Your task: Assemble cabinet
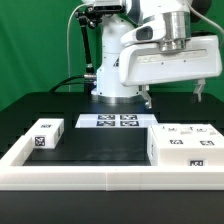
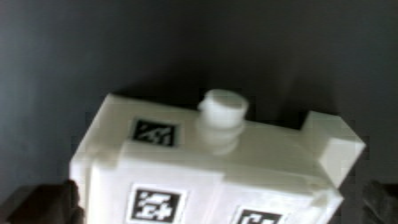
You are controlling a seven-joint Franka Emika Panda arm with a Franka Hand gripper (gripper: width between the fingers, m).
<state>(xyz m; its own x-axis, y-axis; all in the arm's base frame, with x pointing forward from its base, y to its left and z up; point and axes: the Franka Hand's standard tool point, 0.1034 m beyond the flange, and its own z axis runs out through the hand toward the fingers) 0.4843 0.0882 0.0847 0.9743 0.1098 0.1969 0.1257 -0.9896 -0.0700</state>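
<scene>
The gripper [image 1: 174, 95] hangs wide open and empty at twelve o'clock over the cabinet body [image 1: 185, 146]. A small block [image 1: 45, 136] sits off at its nine o'clock.

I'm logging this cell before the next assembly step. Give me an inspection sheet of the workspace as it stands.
Surface: black table with a white rim; the marker board lies flat towards the back.
Job's things: cabinet body on the exterior view's right, carrying tags, with a round peg on it; small tagged block on the exterior view's left, apart from the body.
Clutter: nothing seen.
Grippers: gripper open and empty, above the cabinet body.
Cables: black cable loops beside the robot base.
Surroundings: green backdrop.
</scene>
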